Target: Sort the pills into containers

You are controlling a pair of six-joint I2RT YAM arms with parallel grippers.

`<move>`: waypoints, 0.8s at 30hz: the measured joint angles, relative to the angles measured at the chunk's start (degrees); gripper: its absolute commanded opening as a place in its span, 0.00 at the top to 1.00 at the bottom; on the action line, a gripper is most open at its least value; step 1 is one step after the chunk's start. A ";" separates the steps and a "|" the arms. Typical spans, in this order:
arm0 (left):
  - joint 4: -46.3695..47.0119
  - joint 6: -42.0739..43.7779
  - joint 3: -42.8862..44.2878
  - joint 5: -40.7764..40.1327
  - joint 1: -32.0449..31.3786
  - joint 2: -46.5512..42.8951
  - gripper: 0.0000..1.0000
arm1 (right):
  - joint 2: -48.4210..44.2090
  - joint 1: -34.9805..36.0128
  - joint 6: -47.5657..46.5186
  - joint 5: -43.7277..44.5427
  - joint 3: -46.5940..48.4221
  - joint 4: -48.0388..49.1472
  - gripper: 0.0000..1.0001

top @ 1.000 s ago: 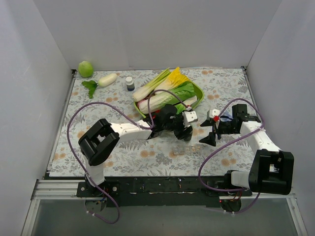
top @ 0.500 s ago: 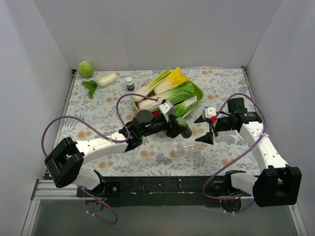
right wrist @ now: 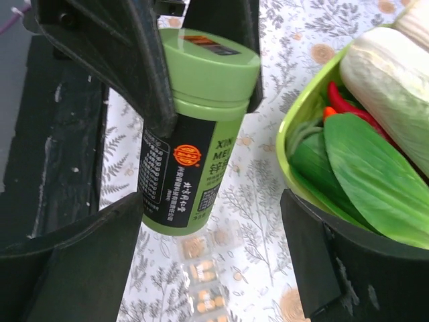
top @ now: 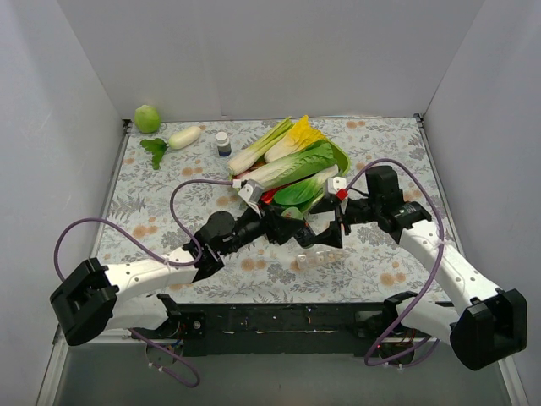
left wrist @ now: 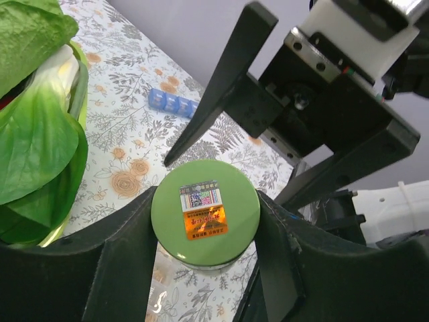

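- Right now my left claw (left wrist: 204,216) is clamped on a green bottle (right wrist: 194,131), one finger on each side just under its green cap. The bottle is held off the counter (top: 169,196).
- My right claw (right wrist: 211,228) is spread wide and touches nothing. In its wrist view the bottle sits between its two fingers with space showing only on the right.
- Both claws crowd the middle of the counter and overhang the spot beside the containers (top: 317,257), a clear strip of square compartments.
- The strip lies flat on the counter on the near side of the claws. It is close to the green tray (top: 341,157) but does not touch it.
- From above, the strip's long axis runs left to right, with the right end tipped slightly away from me.
- In the right wrist view it shows just under the bottle's base, with brownish bits in its compartments.
- The tray holds leafy greens (top: 296,166) and a red chilli (right wrist: 340,100).
- A blue strip (left wrist: 173,104) lies on the counter beyond the right claw's finger.
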 measured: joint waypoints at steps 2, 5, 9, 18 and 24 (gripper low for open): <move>1.01 -1.57 -0.81 -2.14 -0.07 -0.72 1.00 | 0.46 1.66 4.63 -0.39 -1.49 3.98 0.12; 2.29 -4.02 -1.18 -5.40 -0.57 -0.98 1.00 | 1.03 3.52 8.70 -0.61 -2.75 7.26 0.13; 3.96 -6.40 -1.27 -9.38 -1.31 -1.16 1.00 | 3.23 5.42 13.05 -1.81 -2.73 10.97 0.13; 6.49 -8.76 -2.64 -15.87 -2.34 -1.75 1.00 | 6.01 7.15 23.89 -2.47 -2.71 19.47 0.20; 8.48 -10.32 -3.85 -19.04 -2.73 -1.88 1.00 | 7.65 7.54 32.46 -2.29 -2.62 26.32 0.27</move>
